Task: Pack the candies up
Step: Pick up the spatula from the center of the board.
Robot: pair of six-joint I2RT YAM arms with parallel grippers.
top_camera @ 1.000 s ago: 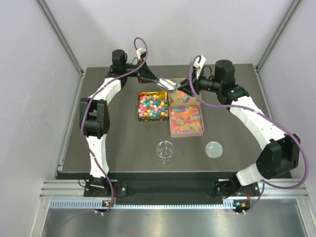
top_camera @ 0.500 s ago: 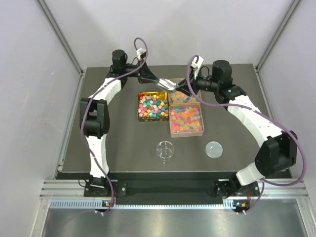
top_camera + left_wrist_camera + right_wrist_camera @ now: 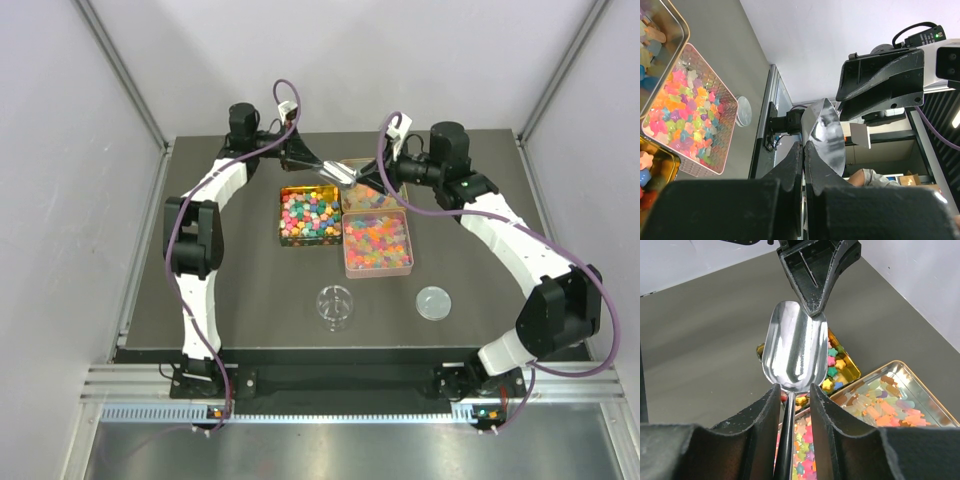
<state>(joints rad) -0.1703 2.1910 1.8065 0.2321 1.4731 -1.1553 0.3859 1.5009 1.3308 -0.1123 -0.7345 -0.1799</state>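
A silver scoop (image 3: 338, 172) hangs in the air above the back tins, between both grippers. My left gripper (image 3: 320, 164) is shut on the rim of the scoop's bowl (image 3: 827, 135). My right gripper (image 3: 366, 178) is open, its fingers (image 3: 762, 415) astride the scoop's thin handle (image 3: 788, 410) with a gap on the right side. Opaque multicoloured candies (image 3: 308, 214) fill a gold tin (image 3: 282, 238). Translucent gummy candies (image 3: 376, 238) fill a pink tin (image 3: 378, 274). A third, silver tin (image 3: 935, 412) behind them holds pale candies.
A small clear glass cup (image 3: 334, 304) stands near the front centre of the dark table. A round clear lid (image 3: 433, 302) lies to its right. Grey walls and metal frame rails enclose the table.
My right gripper has barely moved and is around the scoop's handle. My left gripper has kept hold of the scoop's bowl and barely shifted.
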